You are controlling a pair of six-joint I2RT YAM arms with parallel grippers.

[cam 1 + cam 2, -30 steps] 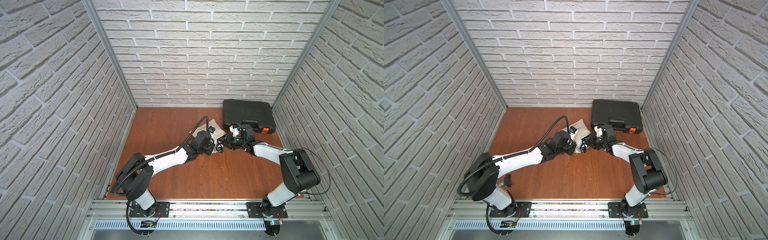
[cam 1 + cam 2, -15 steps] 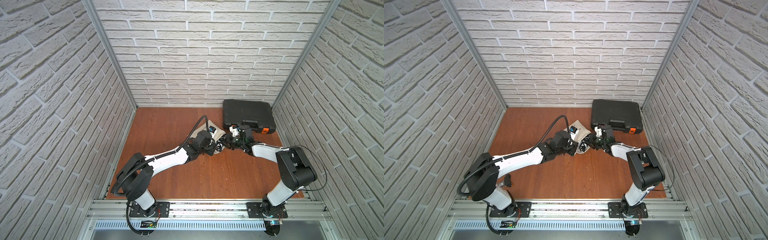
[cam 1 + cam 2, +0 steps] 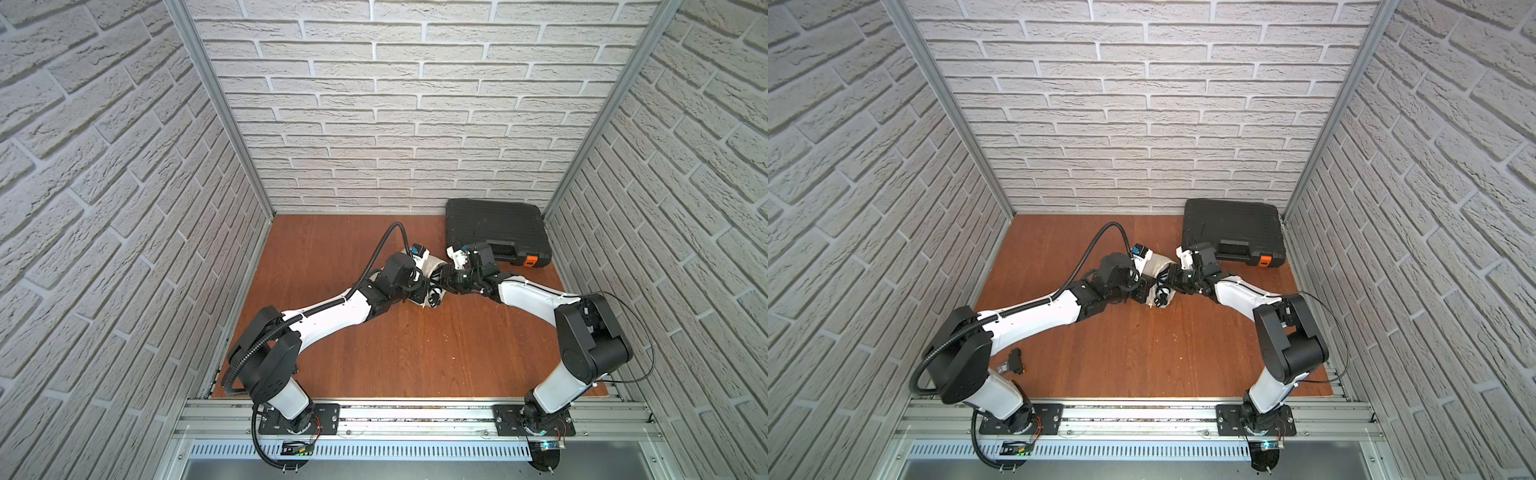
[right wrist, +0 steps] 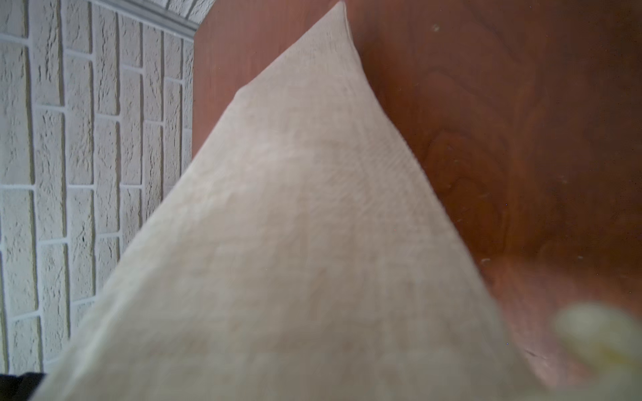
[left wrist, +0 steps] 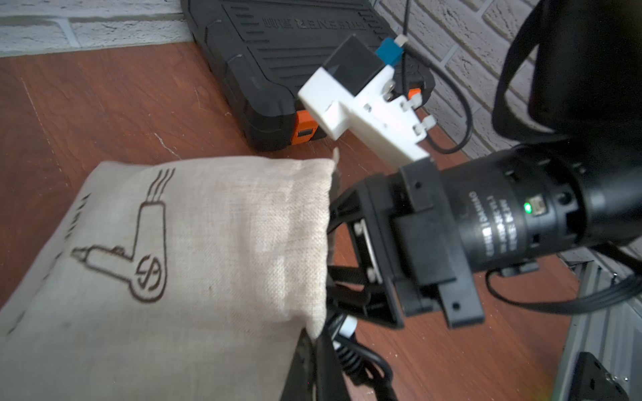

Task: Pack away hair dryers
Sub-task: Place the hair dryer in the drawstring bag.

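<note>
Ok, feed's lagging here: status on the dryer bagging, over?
Left gripper shut on cloth bag rim. Right gripper at bag mouth, grip unclear. Hair dryer unseen; black cord hangs out. Black case behind, apart from bag.

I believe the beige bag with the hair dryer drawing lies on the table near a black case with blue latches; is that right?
Not quite: the latches are orange, not blue, as the left wrist view shows. The beige bag with the hair dryer drawing is held up by the left gripper, not lying on the table, near the black case.
</note>
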